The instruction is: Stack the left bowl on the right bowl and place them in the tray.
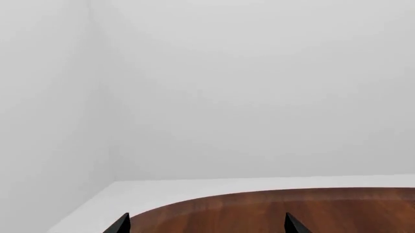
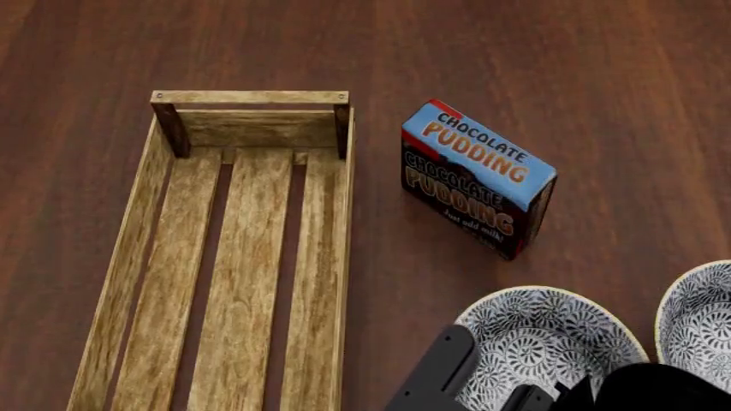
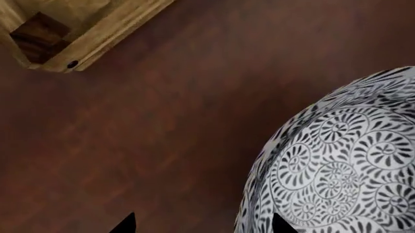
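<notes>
Left bowl (image 2: 546,347): patterned black and white, upright on the table, near the head view's lower edge, just right of the tray; a dark arm part covers its near rim.
Right bowl (image 2: 699,312): same pattern, just beside the left bowl, cut by the frame edge; whether the two touch cannot be told.
Tray (image 2: 160,282): light wood, slatted bottom, nothing in it, on the table to the left of both bowls; one corner post (image 3: 38,36) shows in the right wrist view.
Pudding box (image 2: 474,177): blue and brown, standing beyond the left bowl, apart from the tray.
Table (image 2: 571,68): dark wood.
Right gripper (image 3: 202,224): fingertips spread, nothing between them; one tip is over the bowl's inside, contact unclear.
Left gripper (image 1: 206,224): fingertips spread apart, nothing held, over the table edge, facing a white wall (image 1: 246,87).
</notes>
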